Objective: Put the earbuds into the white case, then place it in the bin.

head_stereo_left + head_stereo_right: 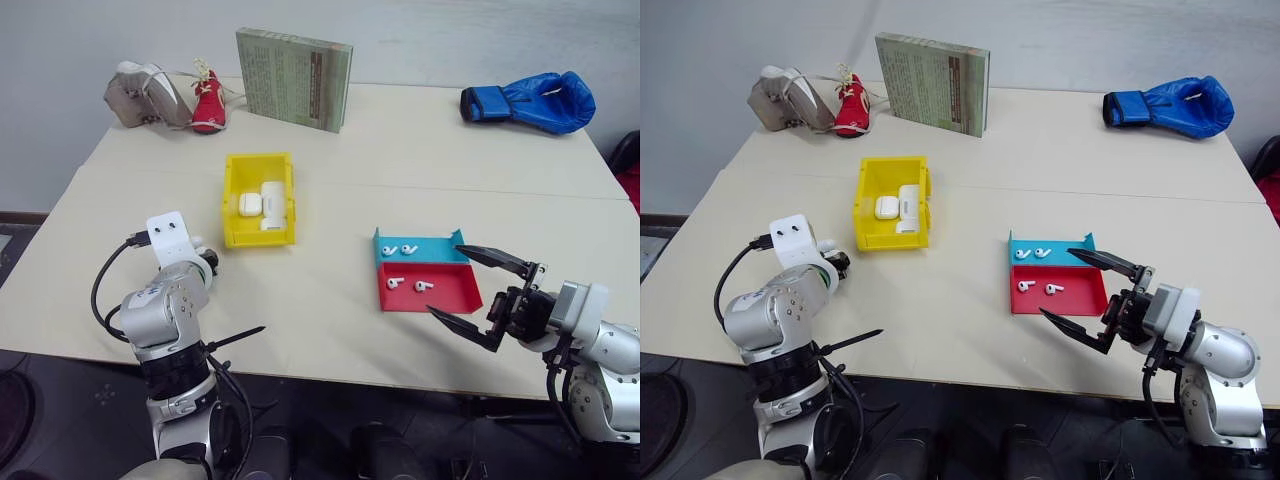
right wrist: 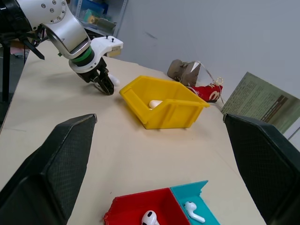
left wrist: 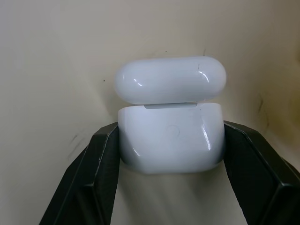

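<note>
My left gripper [image 3: 171, 146] is shut on the white case [image 3: 171, 131], pinching its lower half from both sides just above the tabletop. The case's hinged lid [image 3: 171, 79] stands tilted up. In the left eye view this gripper [image 1: 205, 263] sits near the table's front left, short of the yellow bin [image 1: 258, 238]. Two earbuds [image 1: 398, 249] lie in a teal tray [image 1: 420, 243]. Two more earbuds [image 1: 409, 285] lie in the red tray [image 1: 450, 296] beside it. My right gripper [image 1: 443, 279] stands open at the near right edge of those trays, with nothing between its fingers.
The bin holds a small white case [image 1: 249, 204] and a longer oblong white case [image 1: 272, 203]. At the back of the table are a grey shoe [image 1: 143, 95], a small red shoe [image 1: 208, 103], an upright book [image 1: 294, 78] and a blue boxing glove [image 1: 530, 101].
</note>
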